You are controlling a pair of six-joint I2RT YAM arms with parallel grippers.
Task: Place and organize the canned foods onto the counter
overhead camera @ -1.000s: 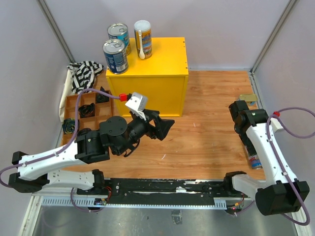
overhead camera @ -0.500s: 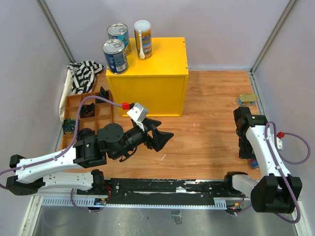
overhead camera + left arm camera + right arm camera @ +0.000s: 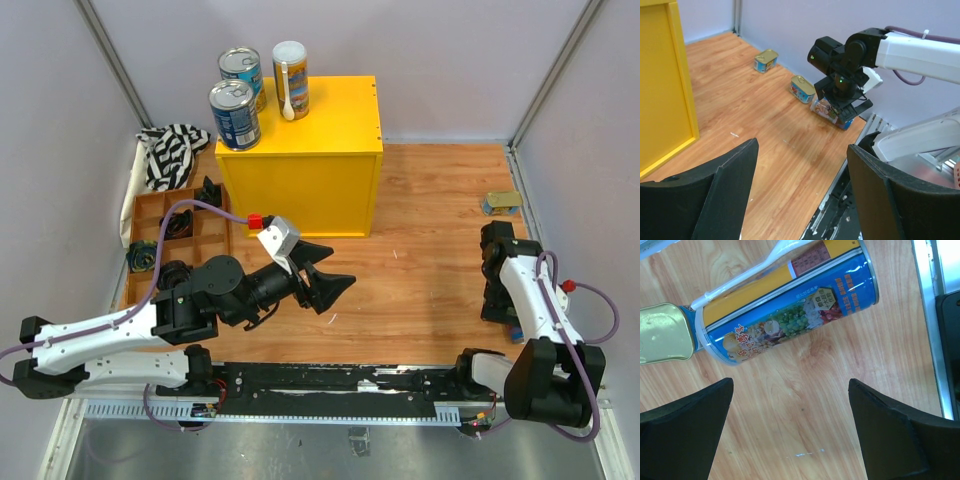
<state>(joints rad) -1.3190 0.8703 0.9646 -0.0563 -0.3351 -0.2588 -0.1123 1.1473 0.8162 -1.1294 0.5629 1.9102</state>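
The yellow counter [image 3: 300,150] carries two blue-labelled cans [image 3: 234,113] [image 3: 241,72] and one upright slim white-lidded can [image 3: 291,78]. My left gripper [image 3: 325,275] is open and empty over the floor in front of the counter. My right gripper [image 3: 497,305] is open, pointing down near the right wall. The second slim can [image 3: 790,310] lies on its side just ahead of its fingers, a white spoon strapped to it. One gold tin [image 3: 665,337] touches that can's lid end. The other gold tin [image 3: 502,203] lies farther back; both show in the left wrist view [image 3: 765,60] [image 3: 803,88].
A brown wooden compartment tray [image 3: 175,225] with small black objects sits left of the counter, a striped cloth [image 3: 170,150] behind it. A black rail [image 3: 330,380] runs along the near edge. The metal floor edge [image 3: 927,315] and the wall are close to the lying can.
My right gripper has come down lower near the right wall and now hangs over the lying slim can. My left gripper has drifted slightly nearer and stays open.
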